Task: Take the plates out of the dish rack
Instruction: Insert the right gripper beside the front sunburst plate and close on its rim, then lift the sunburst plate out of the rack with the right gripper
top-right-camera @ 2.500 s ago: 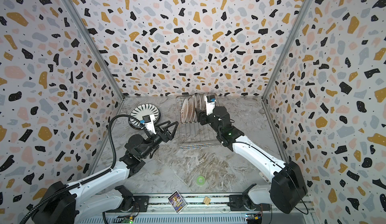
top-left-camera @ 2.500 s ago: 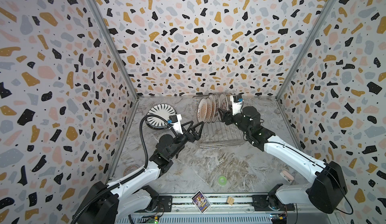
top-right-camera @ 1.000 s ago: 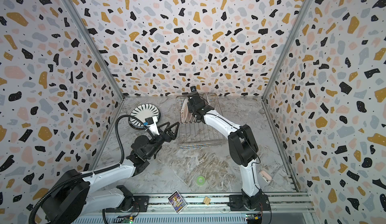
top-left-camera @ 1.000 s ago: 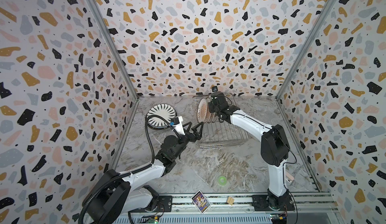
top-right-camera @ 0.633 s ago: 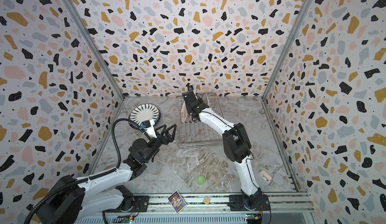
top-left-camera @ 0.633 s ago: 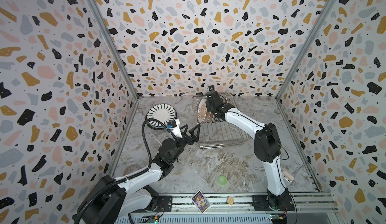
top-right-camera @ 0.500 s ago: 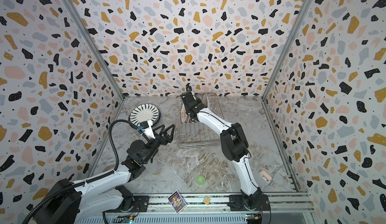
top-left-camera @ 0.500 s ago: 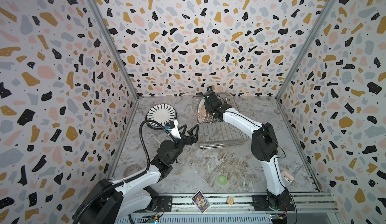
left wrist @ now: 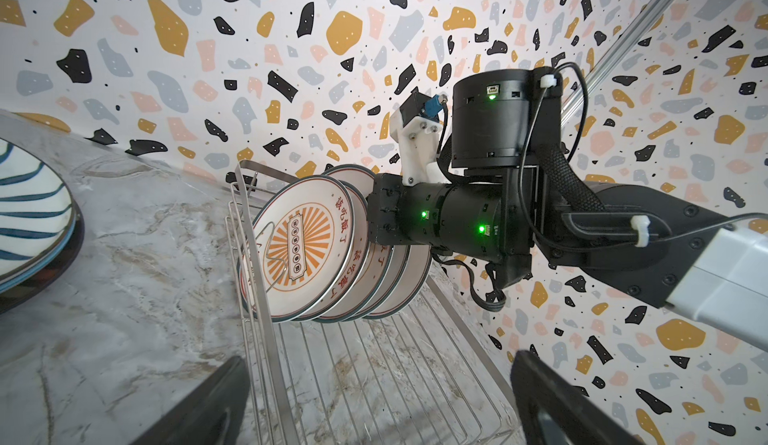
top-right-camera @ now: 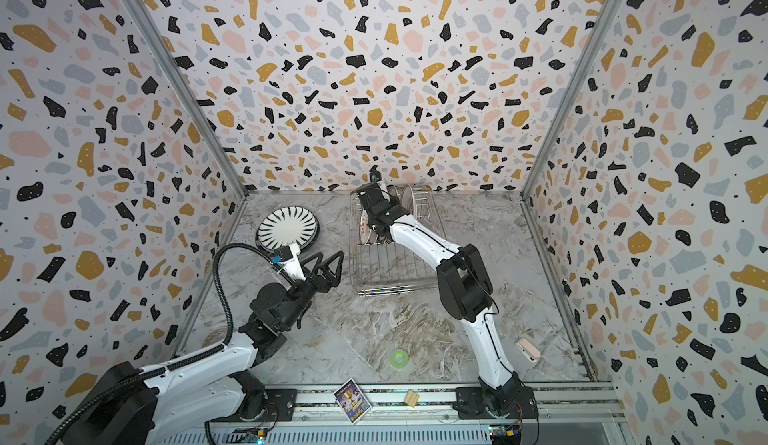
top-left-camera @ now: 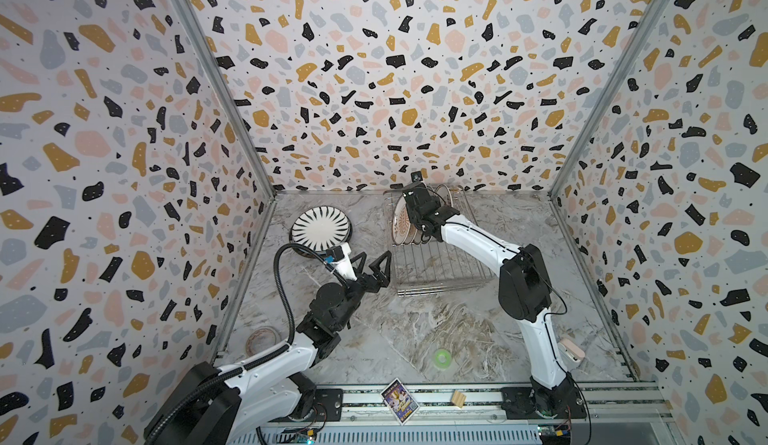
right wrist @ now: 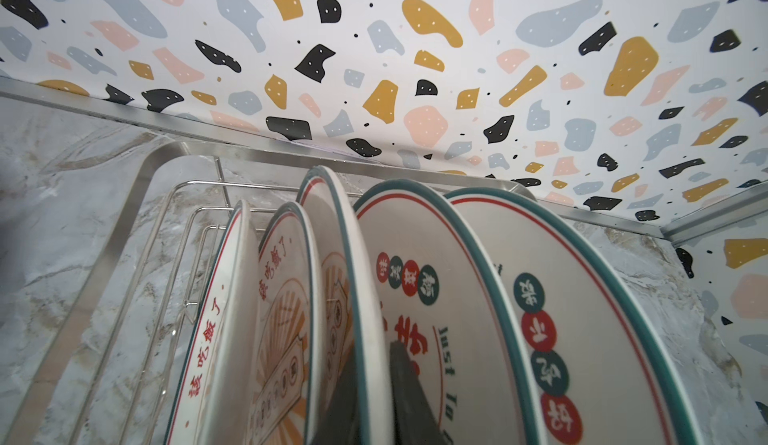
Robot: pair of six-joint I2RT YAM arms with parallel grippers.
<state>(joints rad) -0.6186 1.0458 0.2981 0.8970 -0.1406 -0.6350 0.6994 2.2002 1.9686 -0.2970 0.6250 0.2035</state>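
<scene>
Grey marble table point(top-left-camera: 415, 330), terrazzo walls point(top-left-camera: 374, 69). The wire rack point(top-left-camera: 440, 272) at the back holds white plates point(left wrist: 299, 252) upright: teal rims, red lettering, orange sunbursts. My right gripper point(right wrist: 374, 380) is clamped on the rim of one teal-rimmed plate point(right wrist: 399, 231). My left gripper point(top-left-camera: 372, 258) hangs spread wide beside the rack. A striped plate point(top-left-camera: 320, 229) lies flat left of it.

Green ring point(top-left-camera: 443, 357), card point(top-left-camera: 400, 399) and wooden block point(top-left-camera: 458, 399) lie near the front.

The dish rack point(top-left-camera: 440, 287) was shiny metal wire. The plates point(left wrist: 299, 247) looked glossy, glazed ceramic. The desk point(top-left-camera: 415, 326) had a smooth marbled finish.
</scene>
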